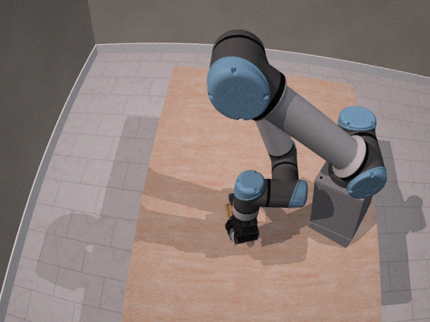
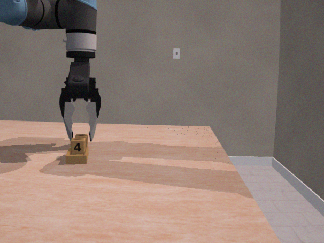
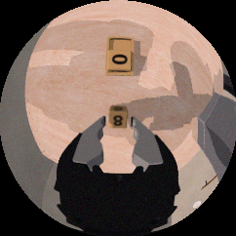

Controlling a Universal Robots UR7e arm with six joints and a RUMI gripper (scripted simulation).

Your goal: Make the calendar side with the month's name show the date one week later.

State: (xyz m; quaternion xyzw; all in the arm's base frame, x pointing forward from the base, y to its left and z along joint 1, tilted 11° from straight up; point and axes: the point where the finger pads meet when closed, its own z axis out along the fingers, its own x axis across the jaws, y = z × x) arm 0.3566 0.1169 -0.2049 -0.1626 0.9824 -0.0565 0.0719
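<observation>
The tray (image 1: pixel 228 212) (image 2: pixel 76 159) (image 3: pixel 109 40) sits on the worktop (image 1: pixel 251 286) (image 2: pixel 151 207) (image 3: pixel 73 109), with one cube (image 2: pixel 77 146) (image 3: pixel 120 59) in it. That cube has an upright 4 facing the exterior camera and a 0 on top; in the wrist view it fills the tray's 6 o'clock end. The second cube (image 2: pixel 85 139) (image 3: pixel 118 118) is outside the tray, at 6 o'clock from it in the wrist view, with an 8 on its upper face and part of another digit on the side toward the tray.

The pincer (image 1: pixel 235 242) (image 2: pixel 81 139) (image 3: pixel 118 117) points down at this second cube, its fingers partly apart and clamped on nothing. From above, the tray lies toward 11 o'clock of the fingertips.

Farther out, in the top view, the arm (image 1: pixel 312 131) (image 2: pixel 55 14) bends toward 12 o'clock from the tray, and its grey pedestal (image 1: pixel 332 211) (image 3: pixel 219 127) stands at 3 o'clock. In the exterior view, a pale wall plate (image 2: pixel 176 56) is between 1 and 2 o'clock from the tray.
</observation>
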